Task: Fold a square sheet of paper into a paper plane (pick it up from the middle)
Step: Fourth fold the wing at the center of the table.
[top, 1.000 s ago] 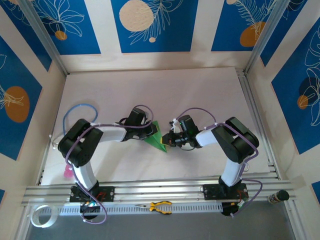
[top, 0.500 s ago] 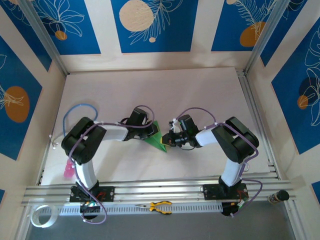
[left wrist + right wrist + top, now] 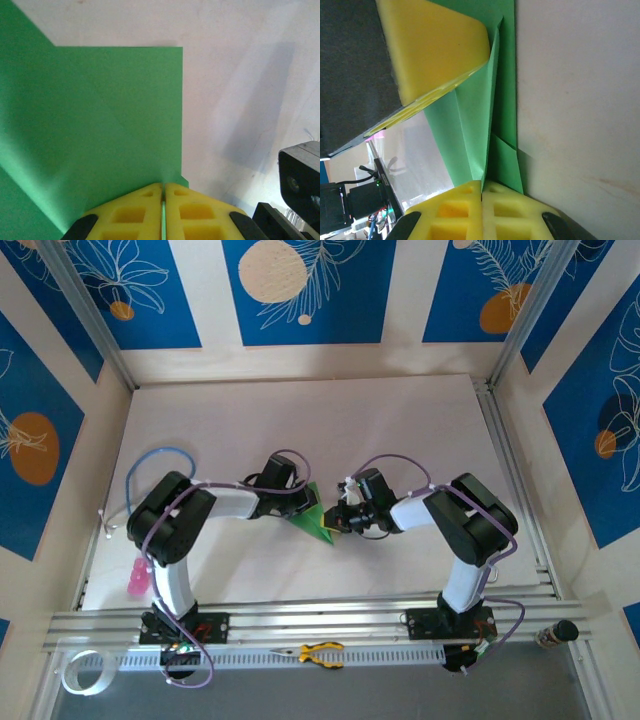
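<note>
Over the thin bright green paper sheet (image 3: 314, 517), the left gripper (image 3: 163, 187) is slightly open; the right gripper (image 3: 482, 184) clamps the creased opposite end. The sheet sits mid-way across the white table (image 3: 400, 430), between the 2 grippers.

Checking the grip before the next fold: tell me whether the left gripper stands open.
Yes, the left gripper is slightly open, over the green paper.

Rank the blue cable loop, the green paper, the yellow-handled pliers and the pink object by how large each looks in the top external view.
1. blue cable loop
2. green paper and yellow-handled pliers: too alike to rank, as the pliers are longer but thinner and the paper is partly hidden
3. pink object
</note>
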Robot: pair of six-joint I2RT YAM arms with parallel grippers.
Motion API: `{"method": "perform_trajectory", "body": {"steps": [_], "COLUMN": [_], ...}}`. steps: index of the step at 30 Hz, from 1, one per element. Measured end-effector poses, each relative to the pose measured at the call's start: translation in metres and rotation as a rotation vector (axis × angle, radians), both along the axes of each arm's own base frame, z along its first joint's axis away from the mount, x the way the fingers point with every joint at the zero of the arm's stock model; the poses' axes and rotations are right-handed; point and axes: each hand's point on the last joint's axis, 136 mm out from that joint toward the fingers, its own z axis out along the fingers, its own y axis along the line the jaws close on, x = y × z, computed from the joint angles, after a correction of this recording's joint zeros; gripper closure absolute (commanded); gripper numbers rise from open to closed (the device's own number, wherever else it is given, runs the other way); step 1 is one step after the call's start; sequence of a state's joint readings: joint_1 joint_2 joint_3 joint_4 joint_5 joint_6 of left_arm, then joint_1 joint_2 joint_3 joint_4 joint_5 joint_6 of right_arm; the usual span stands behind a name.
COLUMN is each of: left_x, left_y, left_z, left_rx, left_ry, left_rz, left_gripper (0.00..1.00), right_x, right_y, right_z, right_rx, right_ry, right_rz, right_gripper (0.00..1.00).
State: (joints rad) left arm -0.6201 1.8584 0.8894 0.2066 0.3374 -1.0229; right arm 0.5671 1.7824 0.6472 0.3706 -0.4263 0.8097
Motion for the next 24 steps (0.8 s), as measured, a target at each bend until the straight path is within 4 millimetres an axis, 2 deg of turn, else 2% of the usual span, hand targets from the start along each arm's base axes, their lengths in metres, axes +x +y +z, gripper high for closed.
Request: {"method": "perform_trajectory", "body": {"steps": [12, 17, 24], "left_x": [-0.002, -0.002, -0.003], "left_y": [0.0, 0.0, 0.0], "left_z": [-0.002, -0.002, -0.002], "left_rx": [0.009, 0.008, 0.007], "left_ry": [0.015, 0.015, 0.019], "left_rz": [-0.003, -0.007, -0.01], "left_gripper": [0.9, 0.9, 0.9], "right_x": [-0.01, -0.02, -0.026], "right_y": [-0.004, -0.004, -0.007], "right_z": [0.003, 0.002, 0.001], "right_rx": [-0.04, -0.059, -0.078], "right_ry": [0.016, 0.027, 0.033], "right_rz": [0.028, 0.057, 0.074], "right_gripper": [0.84, 0.84, 0.9]}}
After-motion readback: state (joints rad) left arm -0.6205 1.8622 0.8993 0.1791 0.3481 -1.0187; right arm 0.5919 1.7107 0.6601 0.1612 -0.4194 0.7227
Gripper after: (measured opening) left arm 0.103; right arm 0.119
